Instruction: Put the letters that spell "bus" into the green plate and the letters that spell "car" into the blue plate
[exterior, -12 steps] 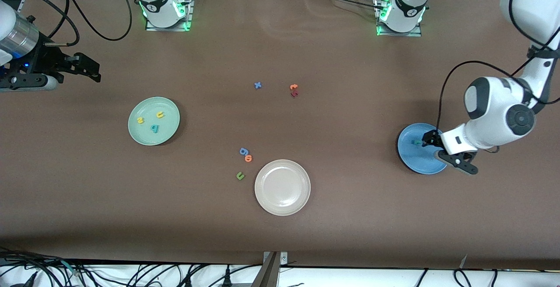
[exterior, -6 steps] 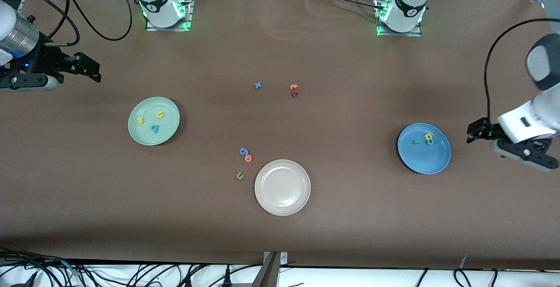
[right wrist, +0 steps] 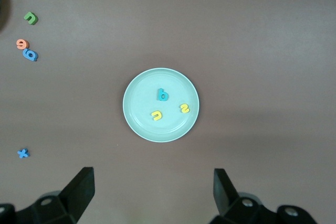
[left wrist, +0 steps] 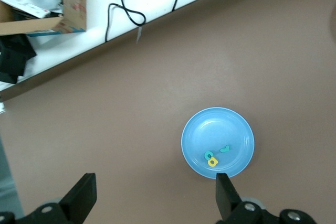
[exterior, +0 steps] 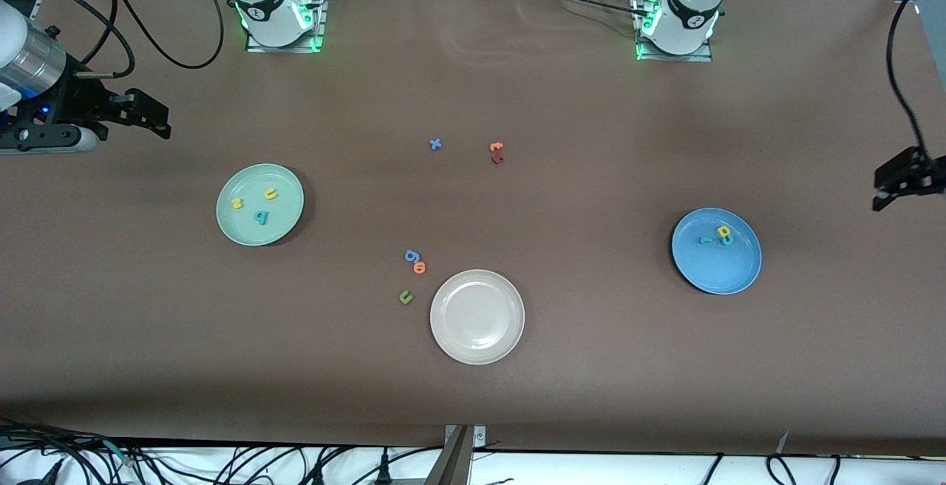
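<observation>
A brown surface (exterior: 562, 367) fills nearly the whole front view, with a strip of white floor and black cables along the bottom edge. The two robot bases sit at the top edge, lit green.

The green plate (exterior: 247, 230) lies toward the right arm's end and holds the teal "b" (exterior: 260, 216), yellow "u" (exterior: 270, 194) and yellow "s" (exterior: 237, 203). The blue plate (exterior: 720, 274) lies toward the left arm's end and holds the teal "c" (exterior: 729, 240), yellow "a" (exterior: 724, 231) and thin teal "r" (exterior: 706, 239), clustered together.

A beige plate (exterior: 477, 316) sits low in the middle. Just beside it lie a green "u" (exterior: 405, 296), an orange "e" (exterior: 420, 268) and a blue "g" (exterior: 412, 255). Higher up lie a blue "x" (exterior: 435, 144) and a small orange arched letter with a red letter just below it.

The right gripper (exterior: 151, 117) hangs at the upper left edge of the frame, fingers spread open and empty. The left gripper (exterior: 898, 185) hangs at the right edge, fingers also spread open and empty.
</observation>
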`<state>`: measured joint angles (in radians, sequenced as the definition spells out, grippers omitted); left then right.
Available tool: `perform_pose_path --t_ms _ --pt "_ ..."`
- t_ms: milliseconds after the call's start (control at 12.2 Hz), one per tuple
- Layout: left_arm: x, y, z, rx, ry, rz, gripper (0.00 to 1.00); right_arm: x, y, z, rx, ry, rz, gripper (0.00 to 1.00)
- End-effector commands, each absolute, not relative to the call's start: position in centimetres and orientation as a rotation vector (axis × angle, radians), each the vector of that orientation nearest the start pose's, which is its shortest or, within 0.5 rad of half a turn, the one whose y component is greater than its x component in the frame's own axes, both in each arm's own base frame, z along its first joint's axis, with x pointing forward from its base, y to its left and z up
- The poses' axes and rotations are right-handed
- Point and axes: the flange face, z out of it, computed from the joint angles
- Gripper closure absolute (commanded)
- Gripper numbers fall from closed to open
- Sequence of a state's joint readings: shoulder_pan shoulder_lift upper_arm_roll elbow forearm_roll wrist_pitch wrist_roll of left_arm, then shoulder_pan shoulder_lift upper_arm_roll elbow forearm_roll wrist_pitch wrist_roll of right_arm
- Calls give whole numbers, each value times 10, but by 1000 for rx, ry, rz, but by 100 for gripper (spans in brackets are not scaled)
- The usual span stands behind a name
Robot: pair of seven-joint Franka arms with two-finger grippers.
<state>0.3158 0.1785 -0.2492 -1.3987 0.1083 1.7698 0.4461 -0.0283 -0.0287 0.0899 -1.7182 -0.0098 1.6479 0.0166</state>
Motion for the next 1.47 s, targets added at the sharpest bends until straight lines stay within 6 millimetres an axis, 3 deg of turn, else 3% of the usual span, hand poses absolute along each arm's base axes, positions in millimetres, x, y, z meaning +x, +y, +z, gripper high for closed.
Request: perform_pose_path --t_ms 0,409,981,1226,1389 --pt "620 69 649 -2988 558 -297 0 542 33 584 -3148 -97 58 0" --pt "584 45 671 -3052 555 -275 0 542 33 584 -3149 -97 58 0" --pt "536 33 643 -3077 512 -96 0 542 33 584 -3149 -97 58 0" --pt "525 10 643 -3124 210 -88 0 542 33 584 -3149 -97 60 0" --pt "511 14 638 -3153 89 -52 0 542 33 584 -3149 -97 58 0"
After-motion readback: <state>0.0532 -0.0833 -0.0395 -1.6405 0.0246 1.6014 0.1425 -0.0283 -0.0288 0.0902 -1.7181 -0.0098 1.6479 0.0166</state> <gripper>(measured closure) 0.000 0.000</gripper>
